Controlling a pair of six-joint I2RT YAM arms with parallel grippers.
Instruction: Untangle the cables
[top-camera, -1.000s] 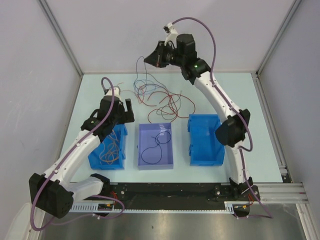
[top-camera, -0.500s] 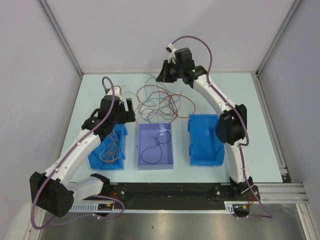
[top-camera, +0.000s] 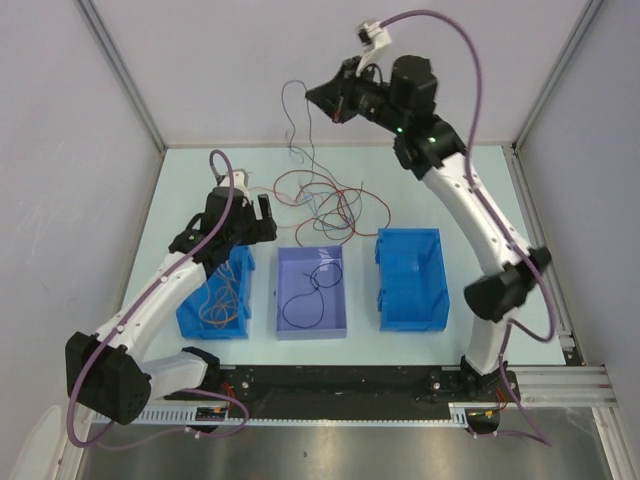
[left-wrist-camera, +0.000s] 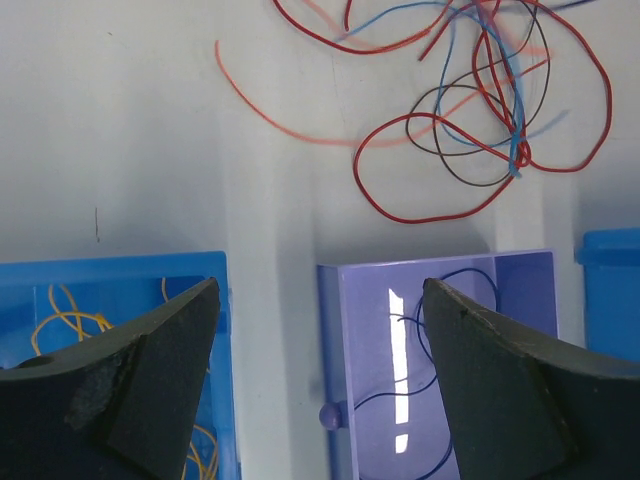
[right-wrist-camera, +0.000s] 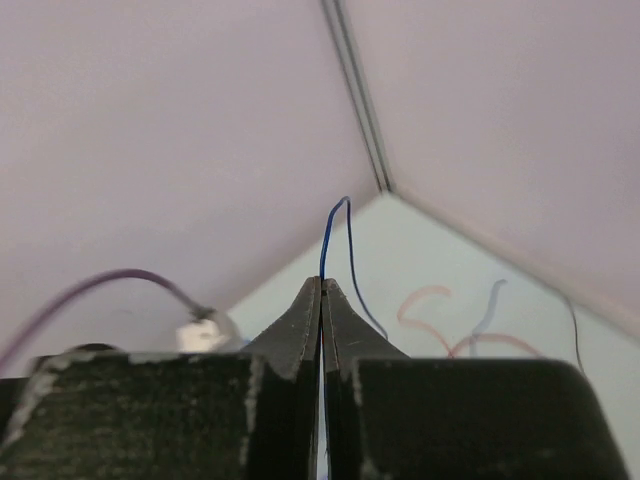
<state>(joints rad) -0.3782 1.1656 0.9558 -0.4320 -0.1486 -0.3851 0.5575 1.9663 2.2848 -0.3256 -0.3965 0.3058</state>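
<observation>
Top external view: the right arm (top-camera: 470, 200) has dipped to the pile and swung up high again within the last second. The left arm has barely moved. The left blue bin (top-camera: 185, 320) holds orange wires and the purple bin (top-camera: 310, 250) holds one navy wire. The cables (top-camera: 325, 205) lie in a tangle at the far middle of the table (top-camera: 500, 180), drawn tighter than before. The left claw (top-camera: 262, 212) has its jaws wide apart, holds nothing, and hovers near the pile. The right claw (top-camera: 333, 103) is pinched together on one blue wire (right-wrist-camera: 322, 245), which trails down into the pile. Likely one strand is being pulled out; its tail looks still caught.

Black fingers (right-wrist-camera: 288, 345) pressed together, blue cable (right-wrist-camera: 323, 245) pinched (looping upward)
</observation>
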